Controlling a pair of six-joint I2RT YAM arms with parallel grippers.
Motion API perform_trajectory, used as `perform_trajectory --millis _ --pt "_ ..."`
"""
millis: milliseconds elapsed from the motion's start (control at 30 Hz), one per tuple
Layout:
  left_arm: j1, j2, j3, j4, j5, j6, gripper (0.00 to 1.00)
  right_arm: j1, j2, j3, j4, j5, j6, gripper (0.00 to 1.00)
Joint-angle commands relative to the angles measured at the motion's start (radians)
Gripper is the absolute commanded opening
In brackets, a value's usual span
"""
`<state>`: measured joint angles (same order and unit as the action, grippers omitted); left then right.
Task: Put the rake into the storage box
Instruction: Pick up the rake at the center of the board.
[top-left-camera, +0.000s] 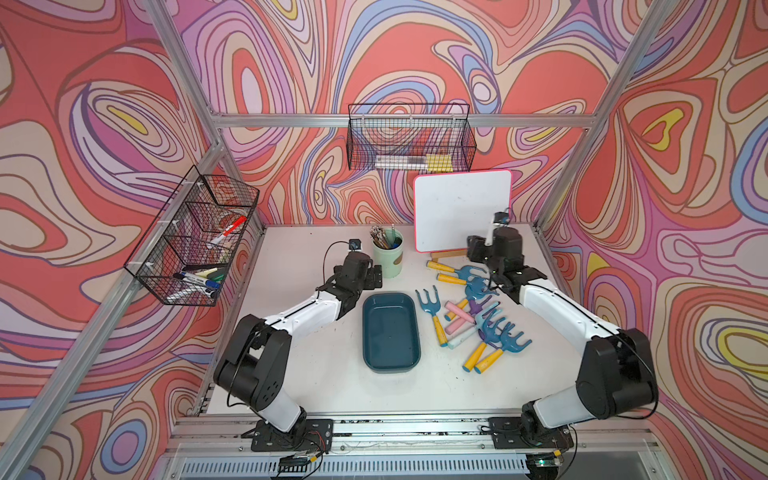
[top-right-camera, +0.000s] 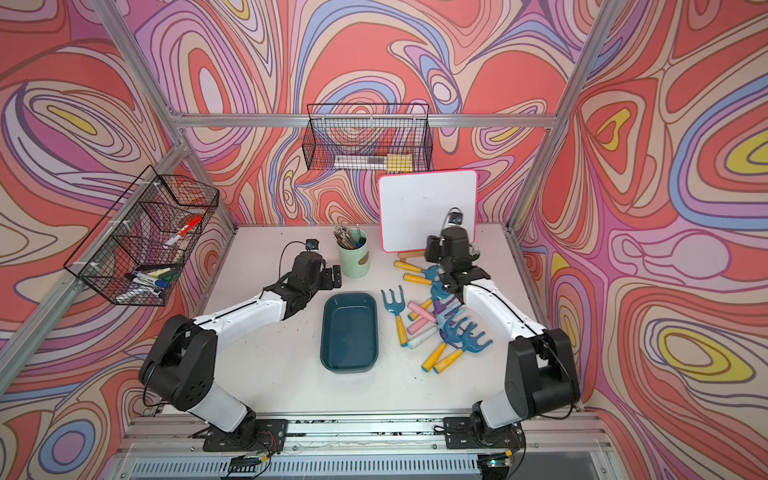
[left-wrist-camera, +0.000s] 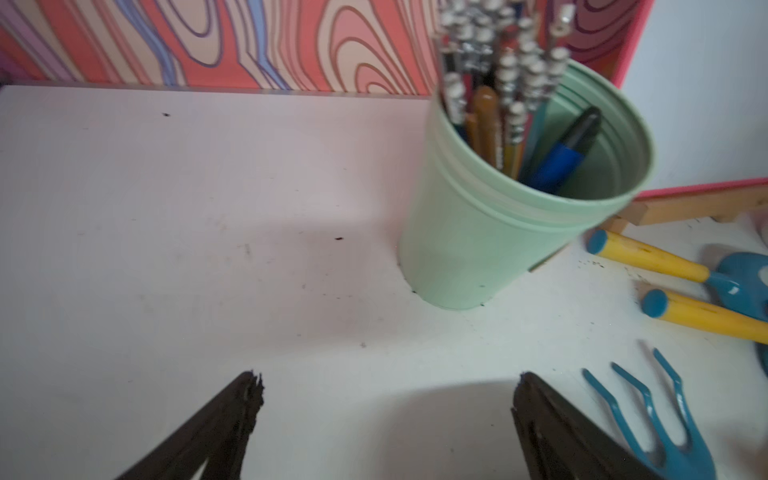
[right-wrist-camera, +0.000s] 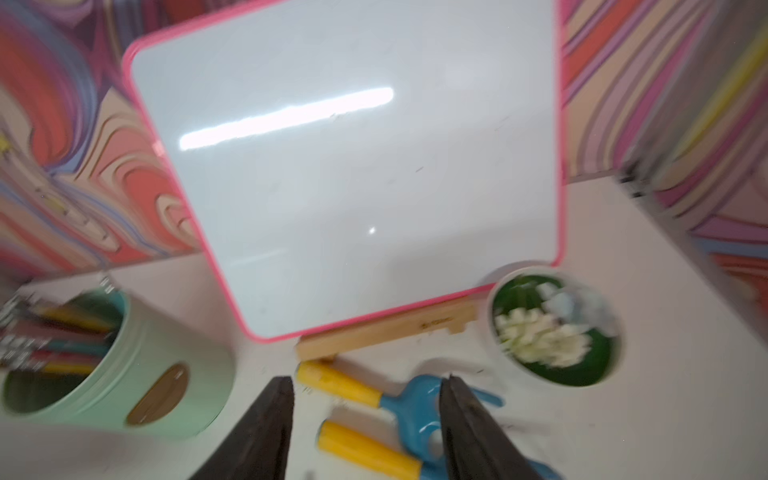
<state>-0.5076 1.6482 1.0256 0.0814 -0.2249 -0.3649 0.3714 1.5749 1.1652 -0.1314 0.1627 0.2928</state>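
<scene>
The right gripper (right-wrist-camera: 366, 380), jaws apart, is moving high above the table in front of the pink-framed whiteboard (right-wrist-camera: 345, 166); the left gripper (left-wrist-camera: 388, 378) is hovering open near the empty dark teal storage box (top-left-camera: 390, 328).

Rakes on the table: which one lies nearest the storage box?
The lone rake just beside the storage box, prongs toward the back wall; the other rakes lie farther off, heaped or by the whiteboard.

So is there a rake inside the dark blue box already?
No, in a top view the storage box holds nothing, and the nearest rake lies on the table beside it.
</scene>
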Motion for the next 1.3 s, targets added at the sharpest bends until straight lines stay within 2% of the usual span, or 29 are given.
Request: perform_trajectory --millis 0,67,167,300,567,767,867,1000,1067,1133,1267 --pt "-0.036 0.045 0.058 -0.048 0.071 -0.016 0.99 0.195 0.125 0.088 -0.411 0.006 0.034 0.56" --pt "-0.045 0.059 0.071 -0.056 0.068 -0.010 0.99 0.238 0.162 0.115 -0.477 0.016 0.088 0.54" --pt "-0.051 0.046 0.050 -0.052 0.024 -0.017 0.99 0.255 0.160 0.074 -0.470 0.012 0.124 0.54" --pt "-0.051 0.027 0.052 -0.104 -0.003 -0.026 0.99 0.257 0.167 0.047 -0.495 -0.053 0.115 0.54" --pt "-0.051 -0.063 0.008 -0.148 -0.068 -0.022 0.99 0.258 0.168 -0.059 -0.483 -0.091 0.114 0.55" --pt "-0.051 -0.148 -0.026 -0.193 -0.112 -0.040 0.99 0.258 0.191 -0.130 -0.451 -0.081 0.141 0.49" --pt "-0.051 -0.186 -0.055 -0.206 -0.122 -0.061 0.99 0.258 0.191 -0.161 -0.425 -0.083 0.162 0.40" --pt "-0.051 -0.208 -0.075 -0.201 -0.104 -0.075 0.97 0.258 0.191 -0.191 -0.392 -0.079 0.201 0.20" --pt "-0.051 -0.201 -0.076 -0.178 -0.075 -0.075 0.96 0.258 0.191 -0.196 -0.399 -0.069 0.214 0.13" --pt "-0.051 -0.181 -0.067 -0.162 -0.038 -0.084 0.95 0.258 0.179 -0.205 -0.395 -0.061 0.219 0.02" --pt "-0.051 -0.143 -0.056 -0.131 0.067 -0.096 0.95 0.258 0.107 -0.195 -0.402 -0.035 0.223 0.00"
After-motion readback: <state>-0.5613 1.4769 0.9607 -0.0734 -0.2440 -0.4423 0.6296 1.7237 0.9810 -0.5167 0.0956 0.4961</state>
